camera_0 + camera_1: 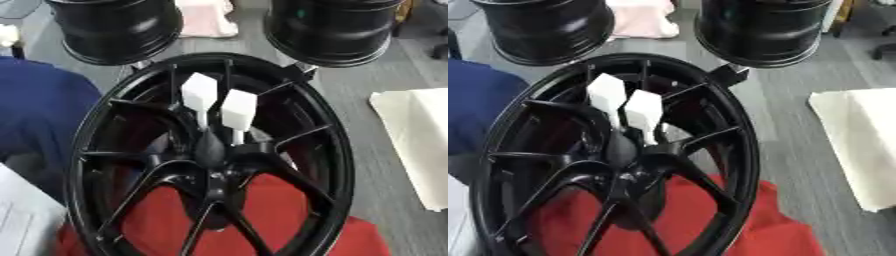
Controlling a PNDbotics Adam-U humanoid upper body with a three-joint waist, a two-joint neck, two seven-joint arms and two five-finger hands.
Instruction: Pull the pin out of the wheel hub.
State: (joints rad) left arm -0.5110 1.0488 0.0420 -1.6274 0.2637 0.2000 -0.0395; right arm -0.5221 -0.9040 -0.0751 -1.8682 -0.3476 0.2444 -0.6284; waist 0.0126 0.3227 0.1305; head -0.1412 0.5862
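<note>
Left eye view: two pins [219, 107] stand in the hub [213, 160], light, rigid; pinch a white tab; neither hand shows, grip state unknowable.

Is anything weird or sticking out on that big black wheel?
Yes. Two white pins with flat, blocky tops stick out of the hub at the middle of the wheel, side by side. They stand out against the black spokes. No robot hand shows yet, and nothing looks spilled or broken.

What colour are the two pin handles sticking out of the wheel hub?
White; the pin handles show best in the left eye view.
</note>
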